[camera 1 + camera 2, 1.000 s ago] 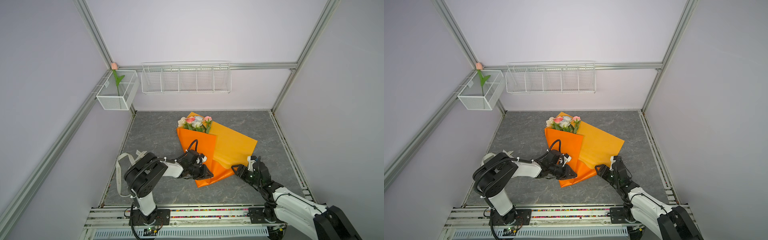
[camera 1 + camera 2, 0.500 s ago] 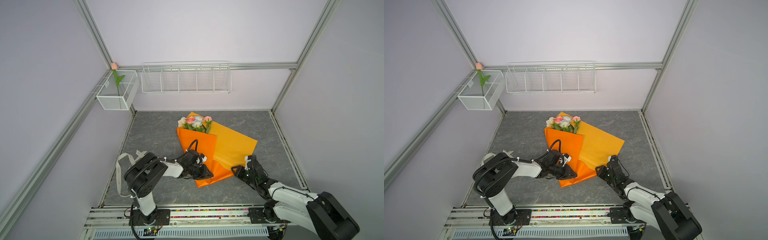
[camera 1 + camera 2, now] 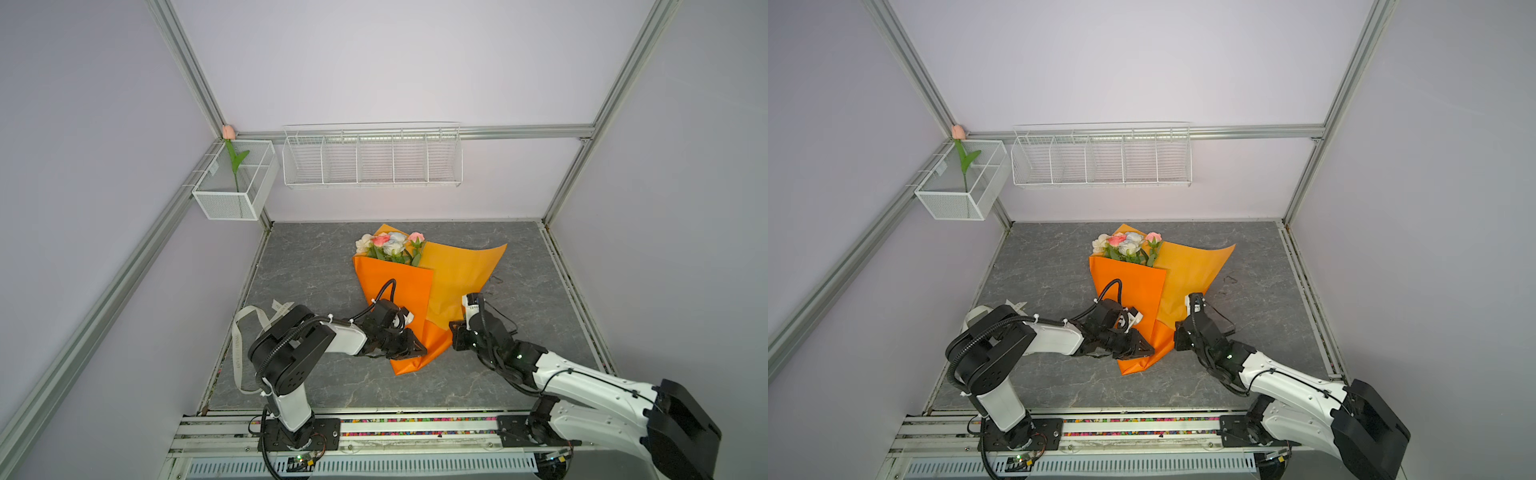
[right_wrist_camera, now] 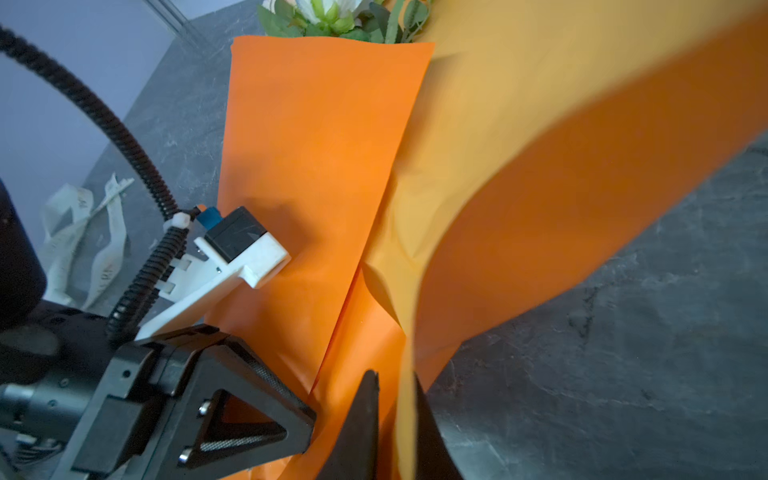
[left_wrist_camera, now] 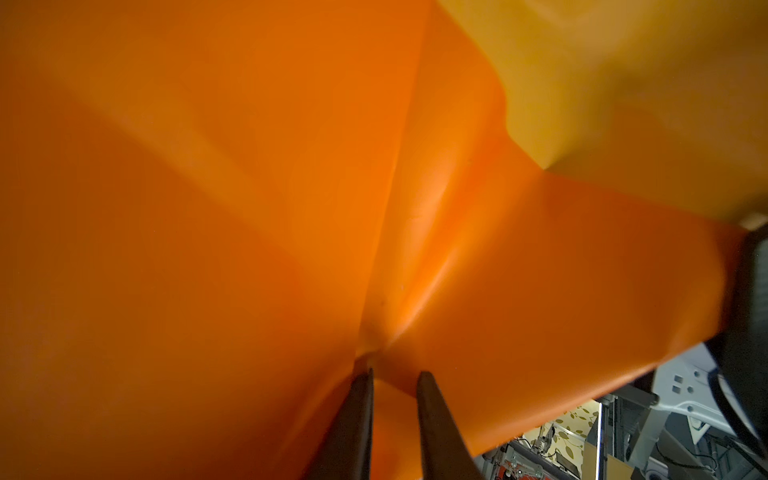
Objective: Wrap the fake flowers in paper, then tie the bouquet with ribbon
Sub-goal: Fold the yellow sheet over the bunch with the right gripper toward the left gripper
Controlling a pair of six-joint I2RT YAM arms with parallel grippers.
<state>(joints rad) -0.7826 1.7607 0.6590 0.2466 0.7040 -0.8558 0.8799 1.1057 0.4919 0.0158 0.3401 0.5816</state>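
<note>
The bouquet of fake flowers point(image 3: 390, 245) point(image 3: 1127, 245) lies on the grey floor, with white, pink and pale blue roses poking out of the orange wrapping paper point(image 3: 399, 286) point(image 3: 1133, 286). The left flap is folded over the stems. My left gripper point(image 3: 417, 351) point(image 3: 1146, 351) point(image 5: 392, 374) is shut on the narrow lower end of the paper point(image 5: 208, 208). My right gripper point(image 3: 455, 332) point(image 3: 1179, 332) point(image 4: 395, 376) is shut on the lower edge of the paler right flap point(image 4: 540, 124), which runs up between its fingers. The stems are hidden inside the paper.
A white ribbon point(image 3: 249, 332) point(image 4: 83, 232) lies by the left arm's base. A mesh box point(image 3: 235, 195) holding a single pink tulip hangs at the back left corner. A wire shelf point(image 3: 372, 158) is on the back wall. A thin dark wire point(image 3: 1230, 279) lies right of the paper.
My right gripper has moved in to the paper's lower right edge and closed on it. The left gripper has kept its grip and has not moved.
</note>
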